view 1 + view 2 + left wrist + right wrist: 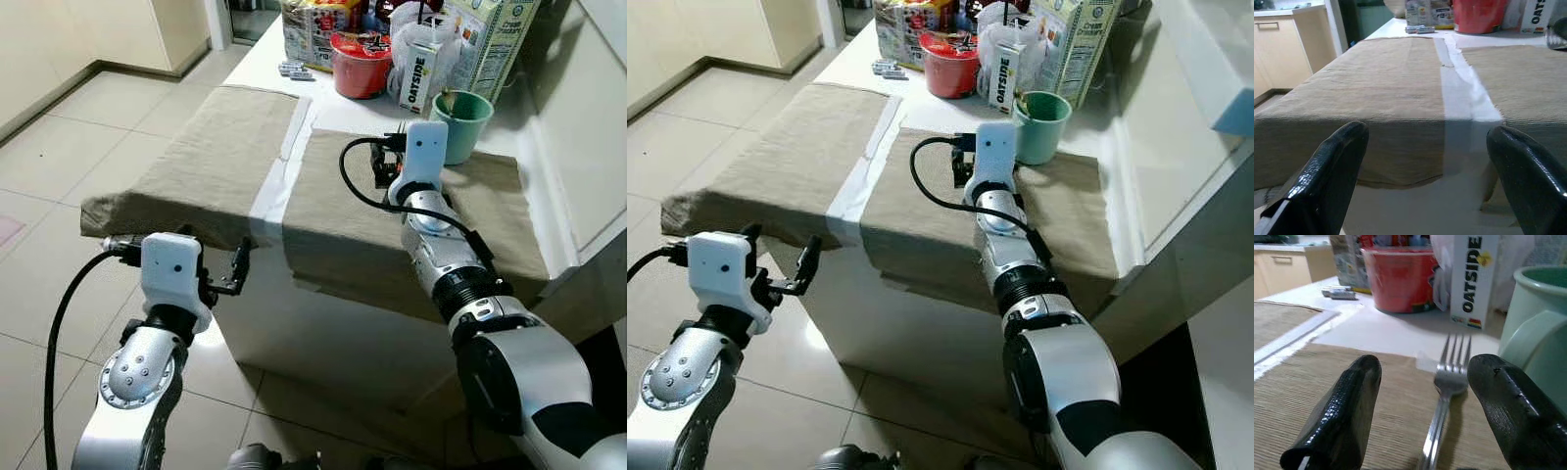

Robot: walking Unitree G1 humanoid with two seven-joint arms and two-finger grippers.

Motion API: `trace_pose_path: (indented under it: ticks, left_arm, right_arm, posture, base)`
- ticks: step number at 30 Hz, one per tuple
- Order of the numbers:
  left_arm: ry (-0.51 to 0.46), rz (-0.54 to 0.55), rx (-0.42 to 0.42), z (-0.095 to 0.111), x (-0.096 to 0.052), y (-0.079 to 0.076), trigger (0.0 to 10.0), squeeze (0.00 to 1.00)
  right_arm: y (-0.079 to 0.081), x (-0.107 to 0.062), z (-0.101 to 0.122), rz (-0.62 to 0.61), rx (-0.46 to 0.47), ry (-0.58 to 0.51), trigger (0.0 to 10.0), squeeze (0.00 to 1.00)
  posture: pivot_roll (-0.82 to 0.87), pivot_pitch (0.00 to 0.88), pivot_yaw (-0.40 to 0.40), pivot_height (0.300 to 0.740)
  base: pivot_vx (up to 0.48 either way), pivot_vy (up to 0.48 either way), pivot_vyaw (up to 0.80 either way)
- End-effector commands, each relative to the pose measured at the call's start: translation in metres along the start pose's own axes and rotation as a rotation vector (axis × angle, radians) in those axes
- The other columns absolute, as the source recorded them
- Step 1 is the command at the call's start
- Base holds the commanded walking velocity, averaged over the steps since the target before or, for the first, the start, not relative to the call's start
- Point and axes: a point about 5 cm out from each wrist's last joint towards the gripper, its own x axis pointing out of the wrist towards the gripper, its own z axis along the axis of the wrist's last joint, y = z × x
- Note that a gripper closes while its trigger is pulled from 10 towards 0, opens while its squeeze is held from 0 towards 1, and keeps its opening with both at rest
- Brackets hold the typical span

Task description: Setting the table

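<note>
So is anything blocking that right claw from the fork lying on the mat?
Nothing visible. The fork lies flat on the right placemat, directly between the right gripper's open fingers; the green mug stands just beside it.

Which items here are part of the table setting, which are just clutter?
Job:
right placemat
left placemat
fork, lying on the right placemat between the open fingers of the right pincer
green mug, at the right placemat's far edge

Lying about:
red bowl
Oatside carton
cracker box
snack packets
</note>
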Motion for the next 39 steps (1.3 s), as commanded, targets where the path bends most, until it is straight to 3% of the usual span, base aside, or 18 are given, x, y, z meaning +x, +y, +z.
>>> trace_pose_path:
  ticks: [1, 11, 29, 30, 32, 33, 39]
  left_arm:
    - [0.009, -0.009, 0.007, -0.001, 0.002, 0.000, 10.0, 0.00]
    - [0.013, -0.017, 0.014, -0.001, 0.002, 0.002, 10.0, 0.00]
    - [0.032, -0.027, 0.017, -0.002, -0.004, 0.001, 10.0, 0.00]
    - [0.033, -0.026, 0.019, -0.001, -0.005, 0.001, 10.0, 0.00]
    - [0.035, -0.026, 0.021, -0.001, -0.005, 0.002, 10.0, 0.00]
    - [0.036, -0.026, 0.022, -0.001, -0.005, 0.003, 10.0, 0.00]
    - [0.038, -0.029, 0.022, -0.001, -0.004, 0.002, 10.0, 0.00]
  right_arm:
    - [-0.006, 0.002, 0.001, -0.038, -0.009, 0.015, 10.0, 0.00]
    - [-0.004, -0.001, -0.013, -0.048, -0.014, 0.094, 10.0, 0.00]
    - [0.014, -0.006, -0.033, 0.025, 0.002, 0.272, 10.0, 0.00]
    - [0.014, -0.006, -0.033, 0.025, 0.006, 0.278, 8.9, 0.00]
    - [0.014, -0.006, -0.035, 0.021, 0.012, 0.295, 1.2, 0.00]
    - [0.015, -0.007, -0.037, 0.021, 0.023, 0.313, 0.0, 0.00]
    - [0.016, -0.011, -0.045, 0.029, 0.034, 0.370, 0.0, 0.00]
  posture:
    - [0.06, 0.088, -0.001, 0.740]
    - [0.06, 0.096, 0.002, 0.740]
    - [0.07, 0.129, -0.004, 0.740]
    - [0.07, 0.131, -0.003, 0.740]
    - [0.07, 0.132, -0.002, 0.740]
    - [0.07, 0.132, -0.002, 0.740]
    - [0.07, 0.134, -0.003, 0.740]
  base:
    - [0.000, 0.000, 0.00]
    - [0.000, 0.000, 0.00]
    - [0.000, 0.000, 0.00]
    - [0.000, 0.000, 0.00]
    - [0.000, 0.000, 0.00]
    - [0.000, 0.000, 0.00]
    - [0.000, 0.000, 0.00]
